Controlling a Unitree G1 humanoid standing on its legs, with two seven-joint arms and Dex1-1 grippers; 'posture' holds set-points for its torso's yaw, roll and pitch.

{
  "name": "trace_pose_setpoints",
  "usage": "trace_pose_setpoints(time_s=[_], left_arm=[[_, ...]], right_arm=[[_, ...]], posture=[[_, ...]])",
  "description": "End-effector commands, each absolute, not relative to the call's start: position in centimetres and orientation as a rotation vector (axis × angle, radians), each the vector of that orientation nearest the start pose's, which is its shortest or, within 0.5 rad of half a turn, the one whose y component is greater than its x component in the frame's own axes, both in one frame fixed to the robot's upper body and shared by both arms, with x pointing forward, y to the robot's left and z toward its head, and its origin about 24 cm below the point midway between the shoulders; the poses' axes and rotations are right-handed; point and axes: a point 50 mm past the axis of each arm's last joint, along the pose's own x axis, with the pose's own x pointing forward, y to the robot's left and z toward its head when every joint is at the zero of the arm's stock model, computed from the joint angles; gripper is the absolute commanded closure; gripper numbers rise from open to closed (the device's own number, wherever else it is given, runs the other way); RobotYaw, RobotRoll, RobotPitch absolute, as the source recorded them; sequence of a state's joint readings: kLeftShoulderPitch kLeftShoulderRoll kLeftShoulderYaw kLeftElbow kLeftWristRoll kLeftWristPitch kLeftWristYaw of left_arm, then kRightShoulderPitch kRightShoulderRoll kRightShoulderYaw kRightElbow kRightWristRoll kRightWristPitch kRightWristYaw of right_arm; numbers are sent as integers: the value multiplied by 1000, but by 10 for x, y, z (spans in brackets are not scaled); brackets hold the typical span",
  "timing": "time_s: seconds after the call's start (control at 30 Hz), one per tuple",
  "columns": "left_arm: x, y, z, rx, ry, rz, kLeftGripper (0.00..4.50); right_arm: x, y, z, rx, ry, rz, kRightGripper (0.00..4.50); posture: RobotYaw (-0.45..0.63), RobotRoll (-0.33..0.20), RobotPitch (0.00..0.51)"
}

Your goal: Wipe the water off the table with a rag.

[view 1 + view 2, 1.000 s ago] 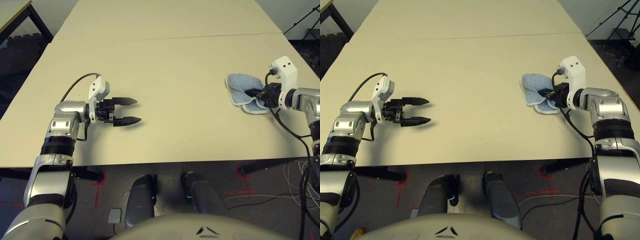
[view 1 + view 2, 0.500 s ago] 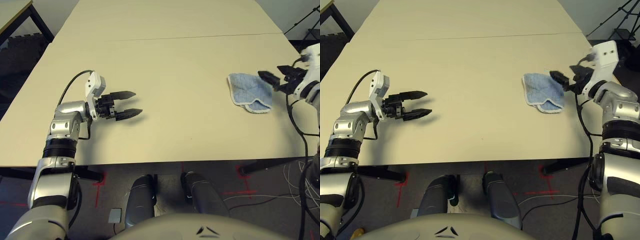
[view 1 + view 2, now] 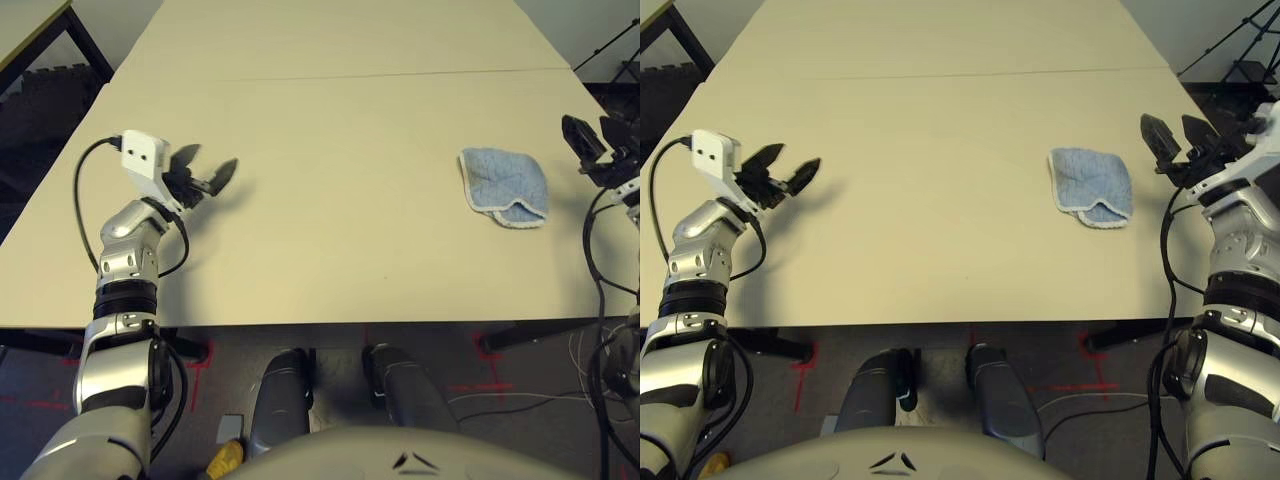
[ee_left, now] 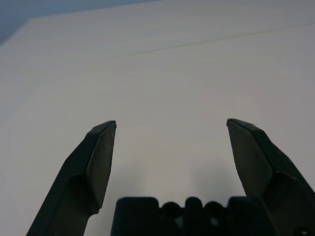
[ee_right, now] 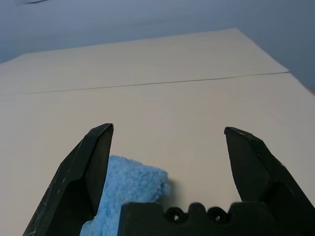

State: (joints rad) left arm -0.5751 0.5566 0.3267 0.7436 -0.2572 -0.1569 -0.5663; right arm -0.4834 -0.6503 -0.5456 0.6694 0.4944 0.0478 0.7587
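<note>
The light blue rag [image 3: 503, 187] lies folded on the right side of the pale beige table [image 3: 330, 120], with nothing touching it. My right gripper [image 3: 1168, 125] hangs open just right of the rag, lifted off the tabletop, its fingers empty. Its wrist view shows the rag [image 5: 123, 189] low between the open fingers [image 5: 96, 157]. My left gripper [image 3: 212, 160] is open and empty above the left part of the table, far from the rag. Of the water I make out a single tiny speck [image 3: 381, 277] near the front edge.
A thin seam [image 3: 330, 75] crosses the tabletop at the back. A smaller tan table with a black frame [image 3: 25, 25] stands at the far left. A tripod [image 3: 610, 40] and loose cables [image 3: 600, 350] are off the right edge.
My right gripper let go of the rag, opened and drew back to the right. The left gripper swung left and lifted. The rag stays where it was.
</note>
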Motion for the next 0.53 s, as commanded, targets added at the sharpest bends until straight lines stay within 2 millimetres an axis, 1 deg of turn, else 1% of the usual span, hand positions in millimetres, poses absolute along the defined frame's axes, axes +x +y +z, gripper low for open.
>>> trace_pose_setpoints(time_s=[0.03,0.1,0.23,0.37,0.53], left_arm=[[332,322,126,135,-127,-53,0],[333,325,128,128,-137,-24,0],[337,327,132,135,-150,-4,0],[341,326,137,132,-167,10,0],[344,324,138,130,-173,14,0]], right_arm=[[282,-376,138,125,-207,72,9],[278,-379,133,111,-196,62,9],[275,-379,131,96,-204,54,9],[278,-375,136,92,-224,65,9],[281,-373,136,94,-226,69,9]], posture=[[-184,0,153],[-187,0,153],[-195,0,149],[-200,0,145],[-193,0,143]])
